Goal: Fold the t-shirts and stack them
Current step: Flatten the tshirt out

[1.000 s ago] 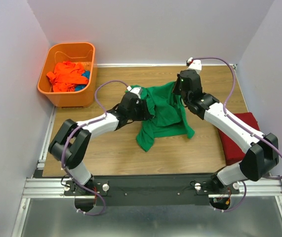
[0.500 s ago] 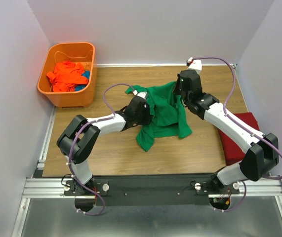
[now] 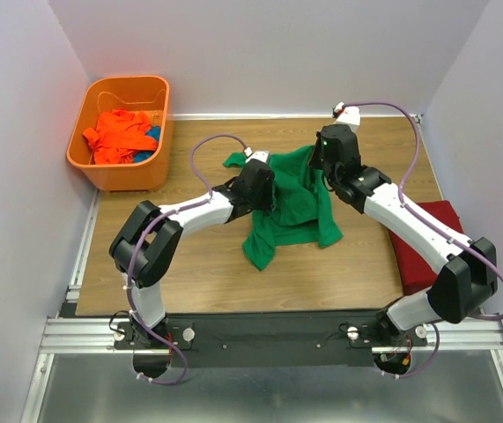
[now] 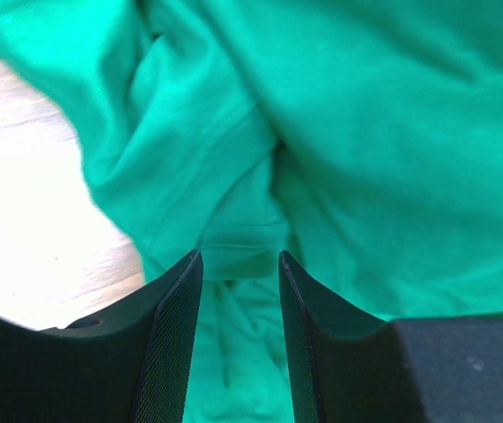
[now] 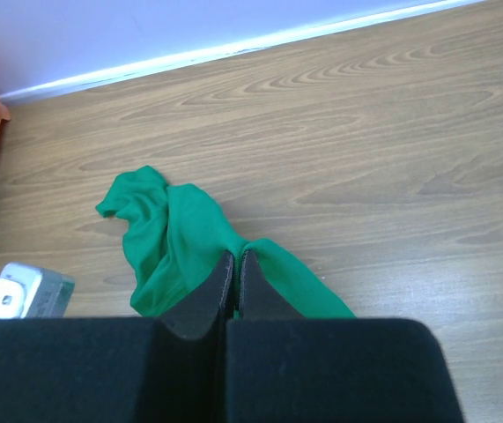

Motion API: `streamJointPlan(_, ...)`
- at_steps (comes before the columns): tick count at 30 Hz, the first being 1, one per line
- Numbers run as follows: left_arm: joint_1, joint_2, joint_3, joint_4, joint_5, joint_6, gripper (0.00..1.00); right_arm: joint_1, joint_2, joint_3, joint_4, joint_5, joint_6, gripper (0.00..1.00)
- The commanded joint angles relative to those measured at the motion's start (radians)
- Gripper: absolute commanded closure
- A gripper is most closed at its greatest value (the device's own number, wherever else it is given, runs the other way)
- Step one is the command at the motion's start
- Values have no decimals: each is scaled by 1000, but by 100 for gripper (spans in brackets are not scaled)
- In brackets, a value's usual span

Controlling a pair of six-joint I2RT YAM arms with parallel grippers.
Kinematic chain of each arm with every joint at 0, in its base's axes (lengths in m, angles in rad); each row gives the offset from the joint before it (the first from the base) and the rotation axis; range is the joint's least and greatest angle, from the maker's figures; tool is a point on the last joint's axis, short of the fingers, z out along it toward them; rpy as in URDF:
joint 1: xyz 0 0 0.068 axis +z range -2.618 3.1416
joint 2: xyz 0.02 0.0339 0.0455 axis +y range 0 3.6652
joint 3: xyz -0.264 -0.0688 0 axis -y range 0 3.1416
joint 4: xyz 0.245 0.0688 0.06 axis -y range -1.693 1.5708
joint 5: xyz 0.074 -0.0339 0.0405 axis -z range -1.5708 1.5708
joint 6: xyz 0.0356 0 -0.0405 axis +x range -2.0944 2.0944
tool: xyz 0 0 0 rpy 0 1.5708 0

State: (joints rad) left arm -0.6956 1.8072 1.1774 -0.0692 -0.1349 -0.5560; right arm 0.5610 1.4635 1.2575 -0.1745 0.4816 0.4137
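Note:
The bright green t-shirt [image 3: 293, 204] lies crumpled on the middle of the table. My right gripper [image 3: 320, 162] is shut on the shirt's far edge and holds it lifted; in the right wrist view the cloth [image 5: 181, 238] is pinched between the closed fingers [image 5: 237, 257]. My left gripper [image 3: 267, 199] is open over the shirt's left part, its two fingers standing apart with green cloth [image 4: 339, 132] beneath and between them [image 4: 239, 257]. The dark red t-shirt [image 3: 427, 242] lies folded at the right edge. The orange t-shirt [image 3: 114, 134] sits in the basket.
The rigid orange plastic basket [image 3: 121, 173] stands at the back left and also holds some blue cloth [image 3: 152, 134]. Walls close the table at the back and both sides. Bare wood [image 3: 198, 264] shows in front of the shirt.
My left gripper has moved right and away, from the shirt's left edge onto the shirt. The right gripper keeps its hold in the same place.

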Motion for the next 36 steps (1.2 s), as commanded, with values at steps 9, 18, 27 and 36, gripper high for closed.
streamJointPlan(9,-5,61,48,-112,-190,38,51,-7,-29,0,4,9,2,97)
streamJointPlan(18,-5,99,71,-73,-180,31,51,-9,-14,2,4,8,7,97)
streamJointPlan(27,-4,47,105,-103,-221,34,98,-18,-9,3,4,29,8,97)
streamJointPlan(36,15,-176,56,-164,-273,27,100,-88,-25,26,4,48,8,98)
